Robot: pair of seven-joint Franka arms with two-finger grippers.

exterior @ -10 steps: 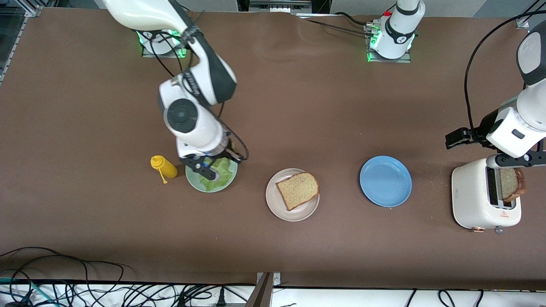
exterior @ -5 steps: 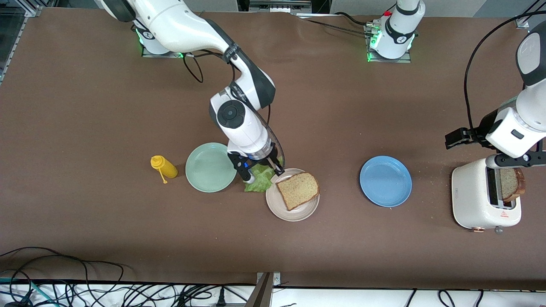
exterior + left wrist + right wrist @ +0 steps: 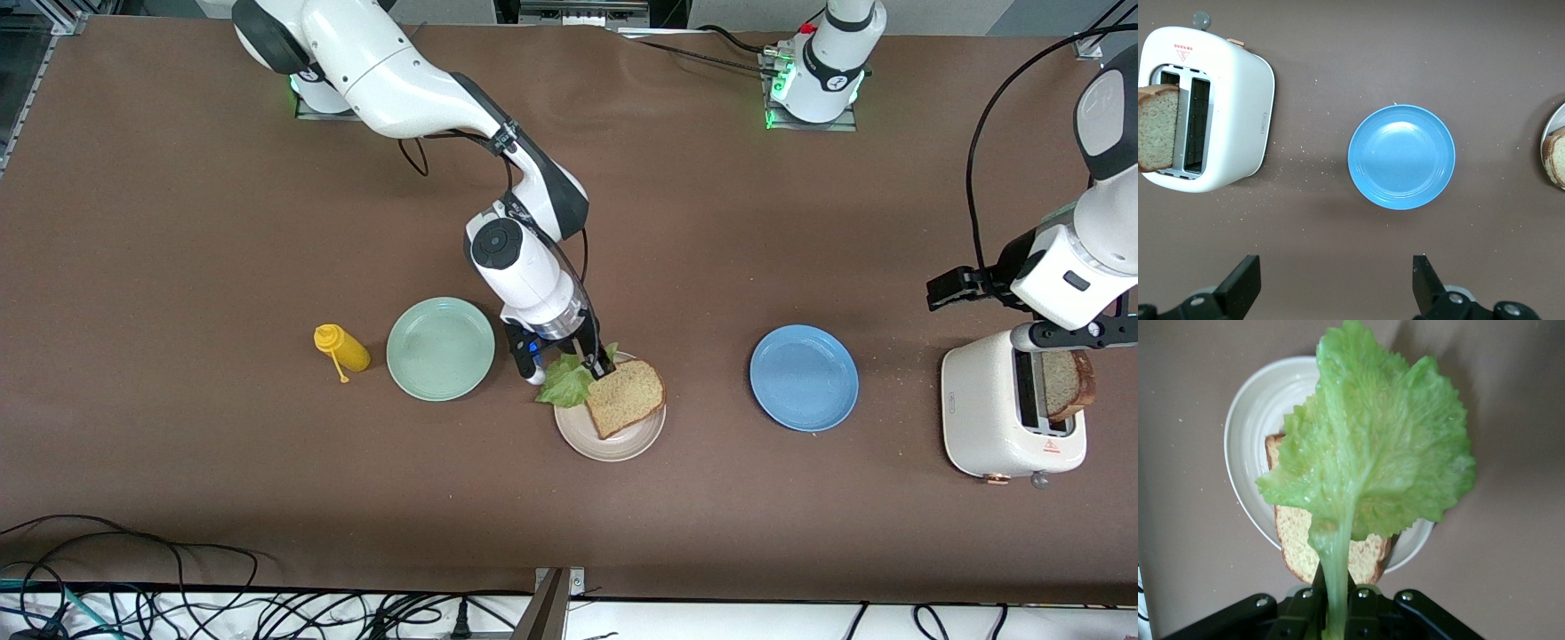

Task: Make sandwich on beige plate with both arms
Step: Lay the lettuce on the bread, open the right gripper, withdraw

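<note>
My right gripper (image 3: 569,360) is shut on the stem of a ruffled green lettuce leaf (image 3: 566,380) and holds it over the rim of the beige plate (image 3: 578,431). In the right wrist view the lettuce (image 3: 1371,460) hangs above the plate (image 3: 1255,420) and covers much of the bread. One speckled brown bread slice (image 3: 625,396) lies on the plate. A second slice (image 3: 1065,382) stands in the white toaster (image 3: 987,413) at the left arm's end. My left gripper (image 3: 1336,290) is open and empty, above the table near the toaster.
An empty mint-green plate (image 3: 440,348) and a yellow mustard bottle (image 3: 341,348) sit toward the right arm's end. An empty blue plate (image 3: 804,377) lies between the beige plate and the toaster. Crumbs lie on the table near the toaster.
My right gripper lifted the lettuce off the mint-green plate and carried it toward the left arm's end, to the beige plate's rim. The left arm has not moved.
</note>
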